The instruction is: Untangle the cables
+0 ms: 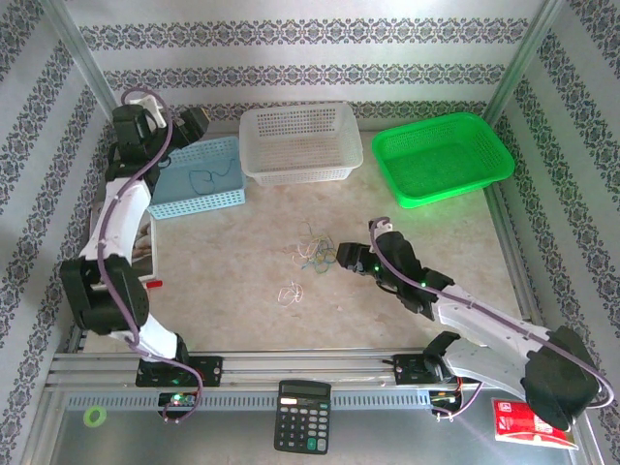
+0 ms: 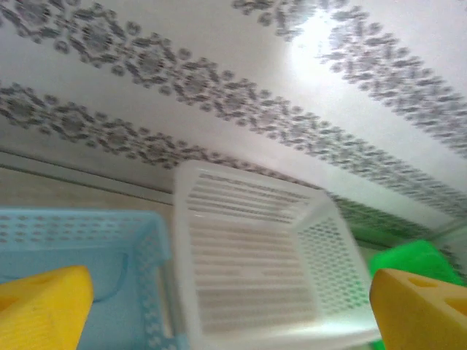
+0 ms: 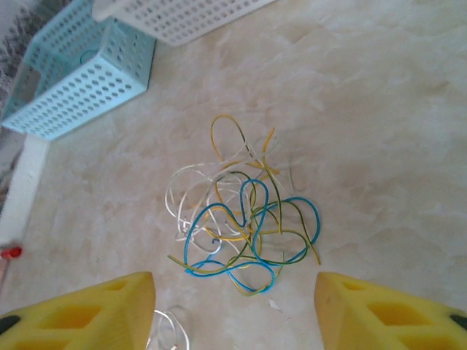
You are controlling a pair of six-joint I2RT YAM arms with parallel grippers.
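Note:
The cables point(image 1: 315, 254) lie in a loose tangle on the table's middle: blue, yellow, green and whitish strands point(image 3: 244, 219) crossing one another. A separate whitish loop point(image 1: 289, 293) lies nearer the arms, and it shows by the left finger in the right wrist view point(image 3: 168, 332). My right gripper point(image 1: 342, 256) sits low just right of the tangle, its yellow fingers point(image 3: 80, 313) open, nothing between them. My left gripper point(image 1: 199, 121) is raised over the far end of the blue basket point(image 1: 199, 176), open, with yellow fingertips point(image 2: 44, 310) far apart. A thin dark cable point(image 1: 208, 179) lies inside that basket.
A white basket point(image 1: 300, 142) and a green basket point(image 1: 441, 155) stand at the back, right of the blue one. The white basket point(image 2: 255, 270) is in front of the left gripper. A calculator point(image 1: 303, 415), a red packet point(image 1: 523, 421) and a green tape roll point(image 1: 94, 417) lie along the near rail.

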